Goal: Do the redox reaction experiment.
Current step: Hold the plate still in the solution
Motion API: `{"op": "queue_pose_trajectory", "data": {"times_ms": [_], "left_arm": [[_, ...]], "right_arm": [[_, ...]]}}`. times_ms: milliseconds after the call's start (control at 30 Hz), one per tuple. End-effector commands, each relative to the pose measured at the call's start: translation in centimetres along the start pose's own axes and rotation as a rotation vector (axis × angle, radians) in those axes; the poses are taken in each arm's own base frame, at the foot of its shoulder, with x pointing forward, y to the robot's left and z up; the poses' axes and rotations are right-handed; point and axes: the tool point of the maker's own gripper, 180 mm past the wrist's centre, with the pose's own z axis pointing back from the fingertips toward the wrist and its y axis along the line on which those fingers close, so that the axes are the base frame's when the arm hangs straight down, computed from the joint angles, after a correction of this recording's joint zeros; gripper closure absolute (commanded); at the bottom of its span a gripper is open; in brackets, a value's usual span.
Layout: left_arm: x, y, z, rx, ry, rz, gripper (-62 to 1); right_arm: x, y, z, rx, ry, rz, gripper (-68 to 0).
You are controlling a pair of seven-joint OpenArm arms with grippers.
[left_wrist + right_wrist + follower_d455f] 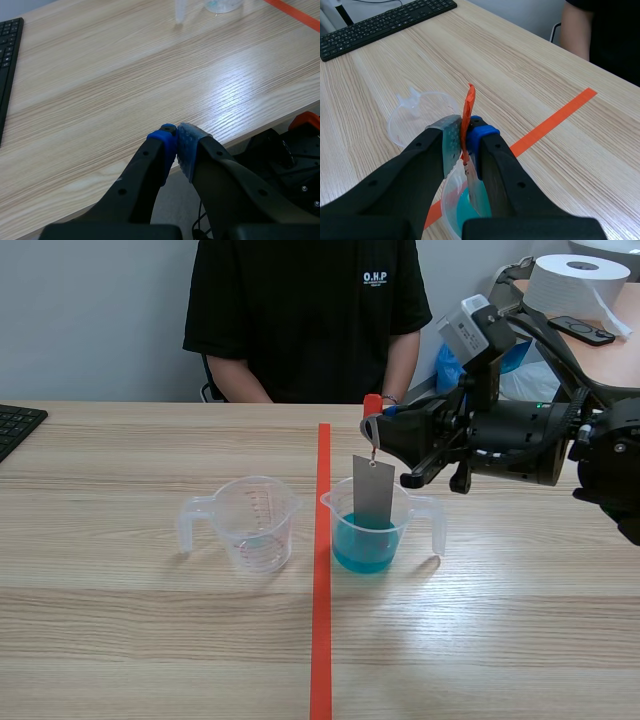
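A clear measuring cup [372, 528] holding blue liquid [362, 546] stands just right of the red tape line. My right gripper [373, 427] is above it, shut on an orange-red tag [467, 116] from which a grey metal sheet [372, 492] hangs, its lower end inside the cup. An empty clear measuring cup [250, 522] stands left of the tape; in the right wrist view this empty cup [420, 114] lies beyond my fingers. My left gripper [176, 145] is shut on nothing above the table's near edge, far from both cups.
A person in a black shirt [305, 315] sits across the table. A black keyboard [15, 426] lies at the far left edge. A paper roll [578, 285] and a remote rest on a side table at the back right.
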Motion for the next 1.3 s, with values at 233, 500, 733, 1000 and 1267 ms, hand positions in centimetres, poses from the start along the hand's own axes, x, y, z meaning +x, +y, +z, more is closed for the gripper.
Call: {"op": "queue_pose_trajectory", "data": {"times_ms": [233, 500, 733, 1000, 1267], "left_arm": [[0.7, 0.4, -0.2, 0.010, -0.028, -0.009, -2.8], [0.7, 0.4, -0.2, 0.010, -0.028, -0.009, -2.7], [0.7, 0.4, -0.2, 0.010, -0.028, -0.009, -2.7], [0.7, 0.4, -0.2, 0.010, -0.028, -0.009, -2.7], [0.7, 0.4, -0.2, 0.010, -0.028, -0.009, -2.7]], "right_arm": [[0.8, -0.4, 0.2, -0.001, -0.008, 0.026, -1.5], [0.8, -0.4, 0.2, -0.001, -0.007, 0.025, -1.5], [1.4, -0.3, 0.4, -0.002, 0.004, 0.052, -1.5], [4.0, -0.1, 0.9, -0.006, -0.006, 0.098, -1.5], [7.1, 1.0, 1.6, 0.007, -0.023, 0.152, -1.5]]}}
